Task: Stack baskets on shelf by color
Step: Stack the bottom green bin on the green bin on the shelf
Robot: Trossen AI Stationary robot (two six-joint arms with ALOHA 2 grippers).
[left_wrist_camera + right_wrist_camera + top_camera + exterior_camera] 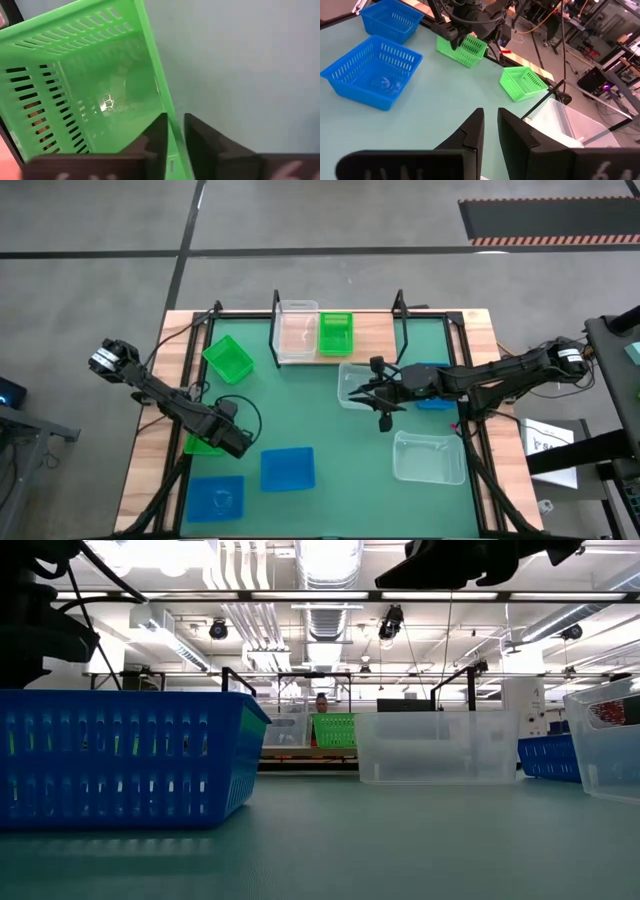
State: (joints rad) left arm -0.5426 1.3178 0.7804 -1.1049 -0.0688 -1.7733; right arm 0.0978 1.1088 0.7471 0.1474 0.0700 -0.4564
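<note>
surface: green mat [330, 430] | left pincer [172, 132] clamped on green basket [90, 85] wall | right pincer [490, 127] nearly together, empty

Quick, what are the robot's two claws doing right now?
Left tool: closed on the rim of a green basket.
Right tool: nearly closed, holding nothing, above the green mat.

Slotted plastic baskets — glossy green [75, 75] and blue — and plain frosted clear ones sit on a smooth, matt green mat [330, 420]; pale wooden shelf board [375, 330], thin black metal uprights [399, 305].
</note>
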